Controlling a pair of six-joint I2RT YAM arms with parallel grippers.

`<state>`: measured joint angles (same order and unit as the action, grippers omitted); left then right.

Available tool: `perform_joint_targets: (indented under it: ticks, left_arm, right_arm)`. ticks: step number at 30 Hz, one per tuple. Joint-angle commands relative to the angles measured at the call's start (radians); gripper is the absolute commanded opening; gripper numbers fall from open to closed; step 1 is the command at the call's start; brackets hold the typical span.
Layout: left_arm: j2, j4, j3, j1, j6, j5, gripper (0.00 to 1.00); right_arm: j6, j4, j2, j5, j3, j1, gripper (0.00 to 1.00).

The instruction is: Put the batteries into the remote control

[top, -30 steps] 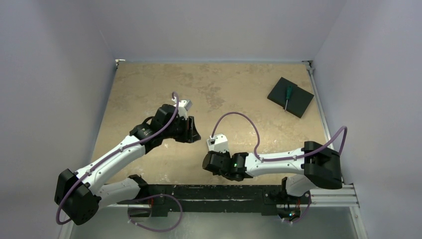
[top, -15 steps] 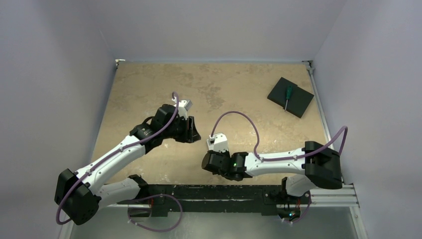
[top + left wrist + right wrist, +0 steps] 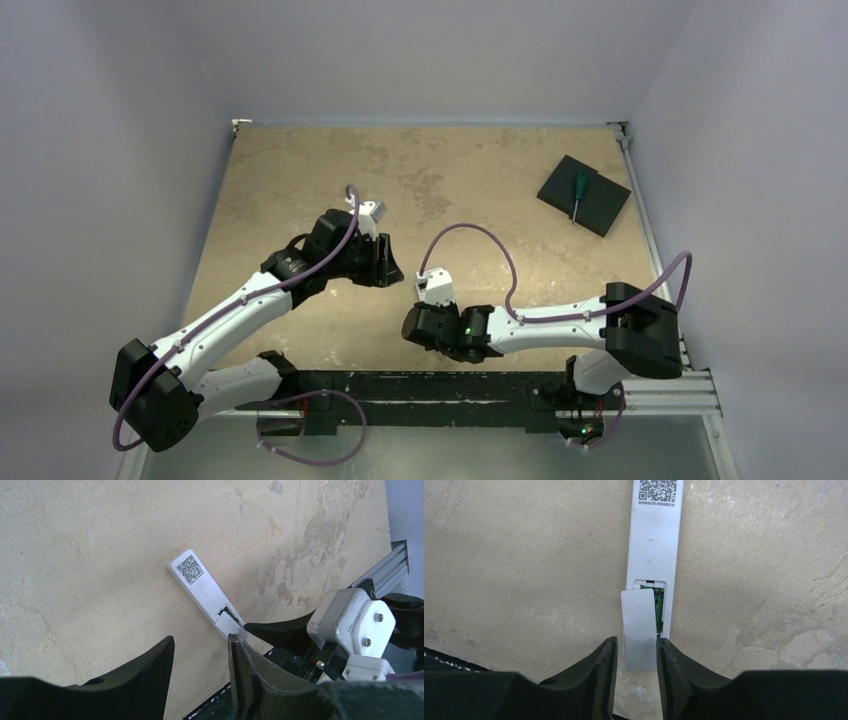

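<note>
Two arms reach over the table (image 3: pixel 300 170). The right arm (image 3: pixel 550 325) has edged left; the left arm (image 3: pixel 230 315) is unchanged. Between them the remote (image 3: pixel 655 540) lies back-up. The right gripper (image 3: pixel 636 641) is part-open around its loosened battery cover (image 3: pixel 638 615). The left gripper (image 3: pixel 201 640) hovers part-open, empty.

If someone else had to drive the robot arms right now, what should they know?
Left gripper: open, empty, above the table near the remote control.
Right gripper: fingers are part open around the near end of the battery cover.
Remote control: lying back up on the table, with the cover slid partly off and the recess partly exposed.
Batteries: a green one shows in the open part of the recess.
Done: cover started.
Left: pull the cover clear, find both batteries, load them, refit the cover.
</note>
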<state>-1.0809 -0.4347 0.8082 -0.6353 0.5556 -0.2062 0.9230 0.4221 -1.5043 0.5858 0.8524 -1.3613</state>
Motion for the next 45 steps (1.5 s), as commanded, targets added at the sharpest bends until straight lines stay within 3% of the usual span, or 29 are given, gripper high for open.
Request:
perform_joint_targets:
  ticks: [1, 45]
  left_arm:
    - [-0.001, 0.024, 0.016, 0.004, -0.011, -0.013, 0.43]
    - [-0.007, 0.028, 0.011, 0.005, -0.008, -0.019, 0.43]
  right_arm:
    - [-0.003, -0.023, -0.017, 0.035, 0.037, 0.001, 0.41]
    - [0.014, -0.035, -0.034, 0.053, -0.003, 0.032, 0.4]
